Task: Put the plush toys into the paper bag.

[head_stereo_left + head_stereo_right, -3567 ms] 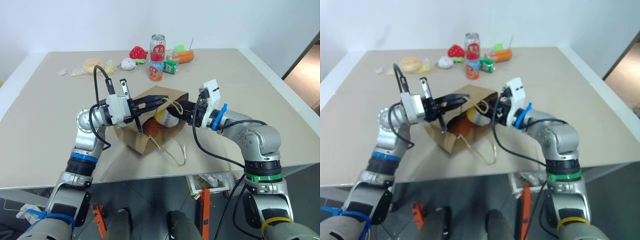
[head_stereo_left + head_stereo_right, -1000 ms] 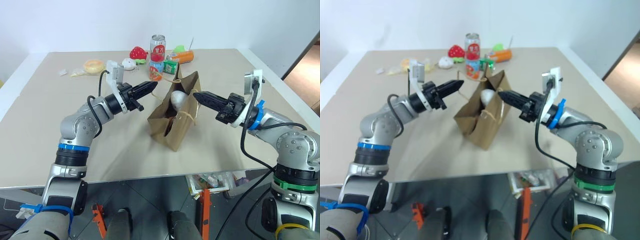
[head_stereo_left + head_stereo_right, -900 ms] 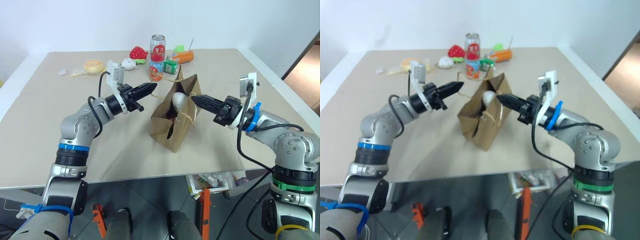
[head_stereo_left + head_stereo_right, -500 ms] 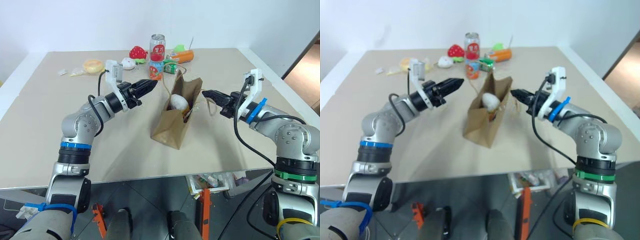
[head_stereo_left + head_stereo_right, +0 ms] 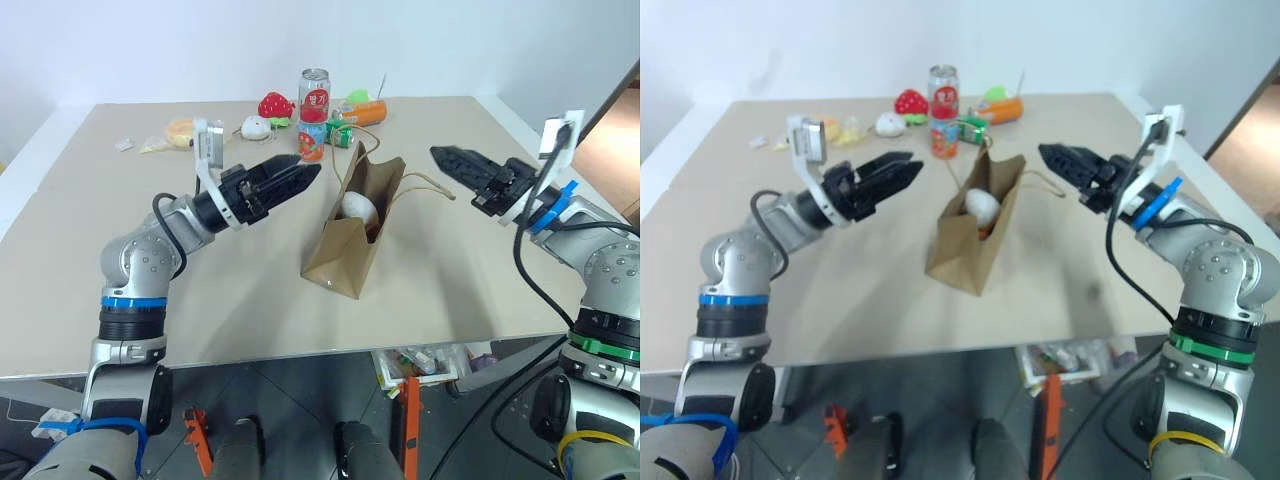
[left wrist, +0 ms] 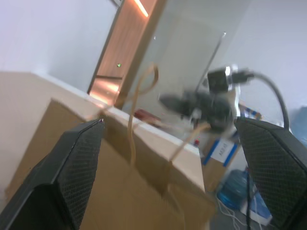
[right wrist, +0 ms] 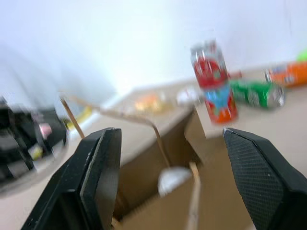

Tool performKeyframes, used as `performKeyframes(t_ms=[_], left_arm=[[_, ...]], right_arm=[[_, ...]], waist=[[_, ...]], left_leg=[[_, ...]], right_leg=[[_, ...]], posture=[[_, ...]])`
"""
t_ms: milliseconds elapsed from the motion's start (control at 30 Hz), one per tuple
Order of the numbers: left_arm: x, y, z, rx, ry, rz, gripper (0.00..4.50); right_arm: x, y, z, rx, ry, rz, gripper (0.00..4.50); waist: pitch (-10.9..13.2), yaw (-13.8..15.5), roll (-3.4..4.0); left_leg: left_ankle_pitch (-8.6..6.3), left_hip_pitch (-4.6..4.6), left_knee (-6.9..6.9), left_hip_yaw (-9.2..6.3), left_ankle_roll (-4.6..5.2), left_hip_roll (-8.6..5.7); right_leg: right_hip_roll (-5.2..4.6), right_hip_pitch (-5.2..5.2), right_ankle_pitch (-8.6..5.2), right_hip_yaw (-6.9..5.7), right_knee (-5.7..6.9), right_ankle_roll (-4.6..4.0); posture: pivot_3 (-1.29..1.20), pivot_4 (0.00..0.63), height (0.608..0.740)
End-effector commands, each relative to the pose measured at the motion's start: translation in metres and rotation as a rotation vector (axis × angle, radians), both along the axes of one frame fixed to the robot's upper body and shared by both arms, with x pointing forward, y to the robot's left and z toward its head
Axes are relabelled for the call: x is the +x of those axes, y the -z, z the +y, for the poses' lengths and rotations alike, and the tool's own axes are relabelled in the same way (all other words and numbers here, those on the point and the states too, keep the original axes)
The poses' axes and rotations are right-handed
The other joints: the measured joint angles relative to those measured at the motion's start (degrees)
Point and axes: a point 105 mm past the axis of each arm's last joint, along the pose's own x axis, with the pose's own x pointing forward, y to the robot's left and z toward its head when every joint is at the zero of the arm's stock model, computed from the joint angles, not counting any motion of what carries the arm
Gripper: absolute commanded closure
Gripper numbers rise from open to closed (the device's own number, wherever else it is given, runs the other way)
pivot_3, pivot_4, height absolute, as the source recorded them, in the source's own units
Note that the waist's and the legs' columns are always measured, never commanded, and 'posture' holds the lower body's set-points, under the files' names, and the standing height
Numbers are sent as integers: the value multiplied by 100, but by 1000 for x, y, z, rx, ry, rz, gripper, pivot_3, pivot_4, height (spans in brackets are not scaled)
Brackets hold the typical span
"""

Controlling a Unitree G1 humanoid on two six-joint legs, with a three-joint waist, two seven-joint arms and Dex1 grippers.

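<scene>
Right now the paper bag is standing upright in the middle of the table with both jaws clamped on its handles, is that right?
Not quite. The paper bag does stand upright mid-table, but neither handle is gripped: the left gripper and right gripper hang beside it, jaws open and clear of the handles, as the left eye view shows.

Matt brown kraft paper on the paper bag point(image 5: 345, 245), creased, with twisted paper-cord handles point(image 5: 425, 184); a soft white-and-yellow plush toy point(image 5: 358, 209) peeks from inside; a glossy metal can point(image 5: 315, 96) gleams behind on the smooth, matt beige table point(image 5: 120, 260); the fingertips point(image 6: 79, 163) look textured black plastic
</scene>
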Motion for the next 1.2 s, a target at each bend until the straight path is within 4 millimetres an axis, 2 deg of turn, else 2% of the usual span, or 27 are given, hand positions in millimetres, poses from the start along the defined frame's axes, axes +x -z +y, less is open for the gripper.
performKeyframes(t_ms=[33, 133, 267, 367, 467, 533, 567, 600, 667, 733, 933, 1200], left_arm=[[-15, 12, -3, 93, 52, -67, 17], [-13, 27, 3, 174, 14, -100, 17], [-13, 40, 16, 248, 7, -120, 17], [-15, 41, 26, 254, 18, -121, 17], [-23, 47, 28, 307, 58, -165, 0], [-29, 51, 25, 330, 84, -202, 0], [-30, 52, 23, 334, 93, -209, 0], [-31, 52, 22, 336, 103, -216, 0], [-32, 55, 18, 360, 112, -253, 0], [-29, 59, 11, 400, 95, -313, 0], [-6, 64, -3, 431, -30, -349, 0], [-5, 65, -19, 389, -4, -303, 0]], right_arm=[[-21, -43, -5, 137, -42, -181, 811], [-38, -57, -6, 187, -109, -227, 811], [-72, -56, 1, 83, -238, -258, 811], [-87, -52, 0, 14, -267, -239, 811], [-96, -34, 3, -92, -290, -163, 1706], [-102, -11, 9, -178, -314, -83, 2474], [-104, 0, 10, -210, -323, -50, 2581], [-105, 6, 11, -226, -330, -28, 2998], [-104, 19, 12, -251, -326, 7, 3966], [-99, 37, 14, -288, -315, 50, 4321], [-56, 83, 16, -463, -146, 128, 4321], [-28, 91, 60, -482, -189, 56, 4321]], waist=[[0, 1, 0], [0, 1, 0], [0, 2, 1], [0, 8, 1], [0, 7, 1], [0, 9, 0], [0, 8, 0], [0, 3, 0], [0, 8, 0], [0, 11, 0], [-3, 9, -5], [-3, 0, -7]], left_leg=[[0, 0, 1, 1, 0, 0], [0, -1, 4, 1, 0, 0], [0, 0, 3, 1, 0, 0], [0, -1, -2, 0, 0, 1], [-1, -1, -4, 1, -1, 1], [-1, -1, -4, 1, -1, 0], [-1, -1, -4, 1, -1, 1], [-2, 2, -3, 2, -2, 1], [-2, 5, -2, 3, -3, 2], [-2, 5, -1, 3, -3, 1], [-3, 8, 10, 14, -4, -1], [-2, 3, 11, 16, -3, 0]], right_leg=[[0, 1, 0, 2, 0, 0], [0, 2, 2, 2, 0, -1], [0, 1, 3, 2, 0, -3], [0, -1, -4, 2, 0, -7], [-2, -1, -8, 3, -1, -10], [-4, 0, -8, 2, -1, -10], [-4, 0, -8, 2, -1, -10], [-4, 1, -9, 2, -1, -13], [-5, 3, -7, 0, -1, -16], [-6, 4, -7, 0, -1, -16], [-8, 3, -1, 10, -2, -19], [-4, -4, 1, 12, -2, -13]], posture=[[0, 150, 740], [0, 150, 740], [0, 150, 740], [0, 150, 740], [0, 150, 740], [0, 150, 740], [0, 150, 740], [0, 150, 740], [0, 150, 740], [0, 150, 740], [0, 150, 740], [0, 150, 740]])
